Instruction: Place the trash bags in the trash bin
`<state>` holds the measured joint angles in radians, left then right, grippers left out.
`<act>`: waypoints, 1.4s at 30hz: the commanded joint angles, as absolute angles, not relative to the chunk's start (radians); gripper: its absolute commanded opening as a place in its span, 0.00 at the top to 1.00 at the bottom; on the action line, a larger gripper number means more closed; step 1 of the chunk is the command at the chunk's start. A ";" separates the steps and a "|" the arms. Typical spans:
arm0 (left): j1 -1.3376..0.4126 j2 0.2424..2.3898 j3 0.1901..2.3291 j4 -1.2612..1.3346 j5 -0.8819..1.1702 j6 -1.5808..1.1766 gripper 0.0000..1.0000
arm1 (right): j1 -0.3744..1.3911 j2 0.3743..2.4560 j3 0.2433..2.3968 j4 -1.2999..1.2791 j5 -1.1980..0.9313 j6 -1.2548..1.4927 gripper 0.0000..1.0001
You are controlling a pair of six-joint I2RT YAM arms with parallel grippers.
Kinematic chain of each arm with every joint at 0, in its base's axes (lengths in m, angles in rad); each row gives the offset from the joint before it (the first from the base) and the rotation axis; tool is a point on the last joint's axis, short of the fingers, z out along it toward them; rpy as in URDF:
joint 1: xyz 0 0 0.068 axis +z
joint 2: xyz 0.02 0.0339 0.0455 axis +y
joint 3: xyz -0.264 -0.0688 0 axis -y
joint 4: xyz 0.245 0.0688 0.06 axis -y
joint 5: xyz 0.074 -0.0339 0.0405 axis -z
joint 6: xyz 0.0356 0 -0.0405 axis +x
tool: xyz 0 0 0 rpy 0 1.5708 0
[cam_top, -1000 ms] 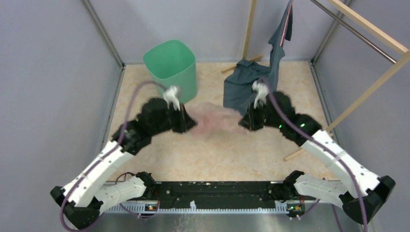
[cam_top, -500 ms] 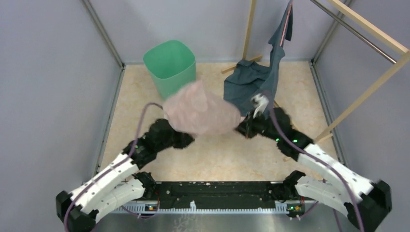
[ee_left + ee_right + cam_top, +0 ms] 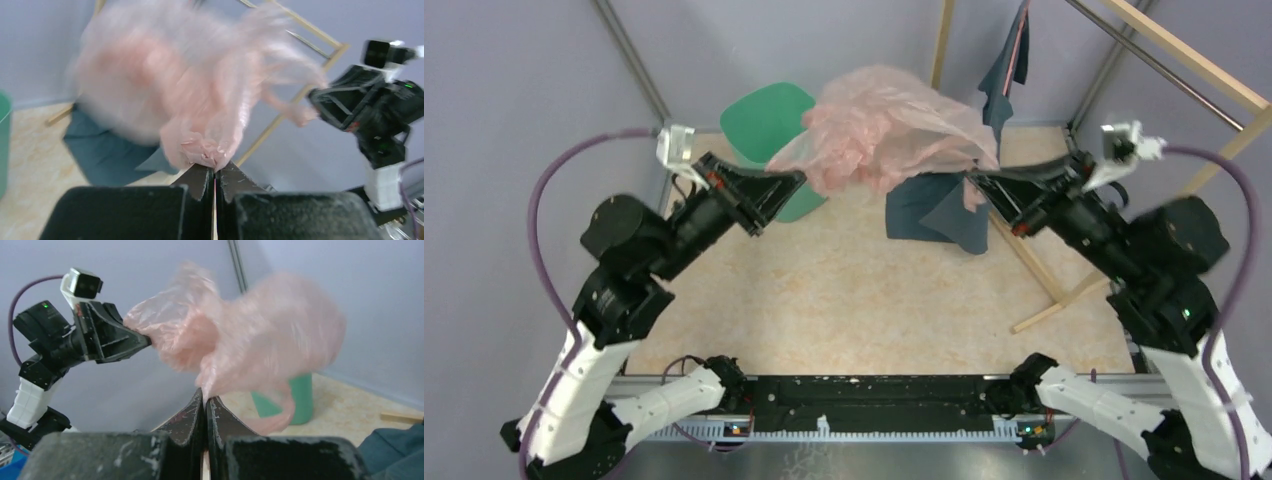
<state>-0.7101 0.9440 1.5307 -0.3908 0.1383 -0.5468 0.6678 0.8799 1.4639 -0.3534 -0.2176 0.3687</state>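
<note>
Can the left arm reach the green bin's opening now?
Probably yes: the left claw, shut on the pink bag, hangs close by the green bin, nothing between, though the right claw also holds the bag.

The left arm [image 3: 624,250] rises from its base at the near left, elbow bent high and forearm reaching toward the far right. Its wrist carries the left tool [image 3: 796,180] roughly level, tips pointing right toward the other arm. The right arm [image 3: 1164,250] mirrors it from the near right, forearm angled toward the far left, with the right tool [image 3: 974,180] pointing left. The two tools face each other, well apart, at about the same height. Each has its jaws pressed together and pinches a bunched edge of the trash bag [image 3: 894,125] between its fingertips.
</note>
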 commanded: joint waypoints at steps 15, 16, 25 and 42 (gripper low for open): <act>-0.709 0.697 0.886 -0.570 -0.170 -0.529 1.00 | 0.672 0.943 1.075 -0.471 -0.185 0.383 1.00; -0.710 0.719 0.917 -0.584 -0.188 -0.508 1.00 | 0.671 0.959 1.109 -0.481 -0.174 0.377 1.00; -0.709 0.729 0.789 -0.552 -0.120 -0.561 1.00 | 0.670 0.860 0.945 -0.522 -0.082 0.423 1.00; -0.708 0.760 0.819 -0.585 -0.030 -0.468 0.01 | 0.671 0.818 0.921 -0.533 0.018 0.385 1.00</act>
